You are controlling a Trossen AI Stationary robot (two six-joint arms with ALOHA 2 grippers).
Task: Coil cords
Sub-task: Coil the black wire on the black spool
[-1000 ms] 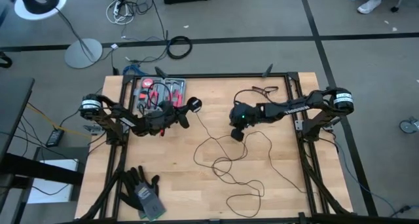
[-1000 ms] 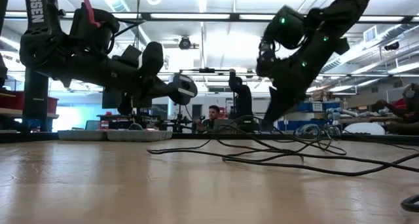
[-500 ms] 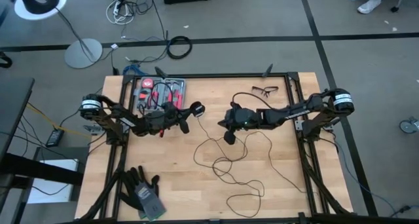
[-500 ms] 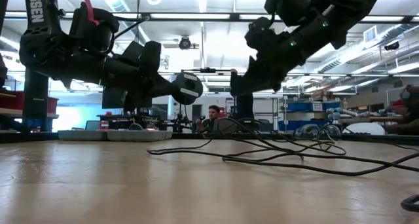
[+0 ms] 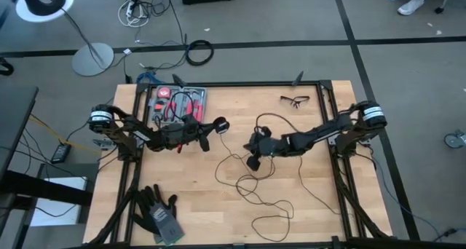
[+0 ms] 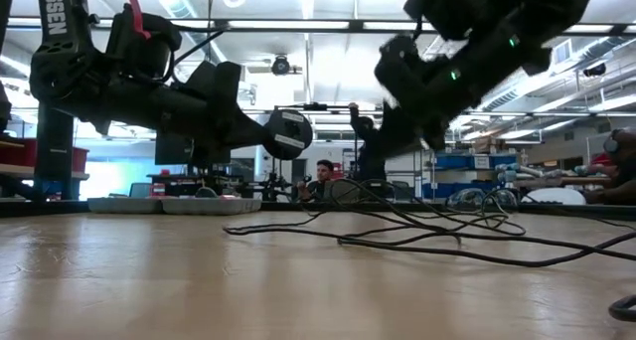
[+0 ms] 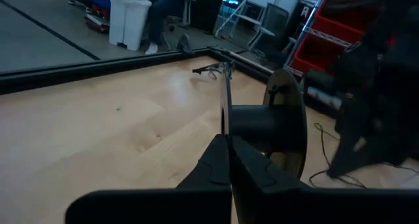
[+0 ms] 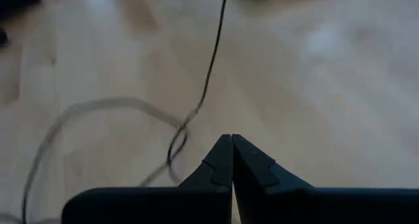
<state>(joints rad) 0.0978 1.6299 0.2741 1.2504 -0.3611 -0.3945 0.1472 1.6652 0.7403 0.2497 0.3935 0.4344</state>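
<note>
The left hand point(image 5: 206, 135) hangs above the surface point(image 5: 306, 198) a little toward nine o'clock from its middle, its fingers point(image 7: 226, 160) pressed together with the rim of the puck pinched between them. The puck is a small round black disc on a short dark hub, held clear of the wood; in the low view its flat face point(image 6: 289, 133) turns toward the camera, and in the left wrist view it stands at a slant. From it the cord runs off toward five o'clock.

The right hand point(image 5: 251, 143) sits near the middle of the surface, raised above it, fingers point(image 8: 230, 160) shut tip to tip; whether the cord is caught between them cannot be told. The cord passes close by this hand and the arm's own cable arches up in a small loop just beyond it at twelve o'clock.

The cord is very thin and black. Its slack lies in loose, overlapping loops spreading from the middle of the surface toward five and six o'clock, with no single long axis, the loops crossing one another flat on the wood.
</note>
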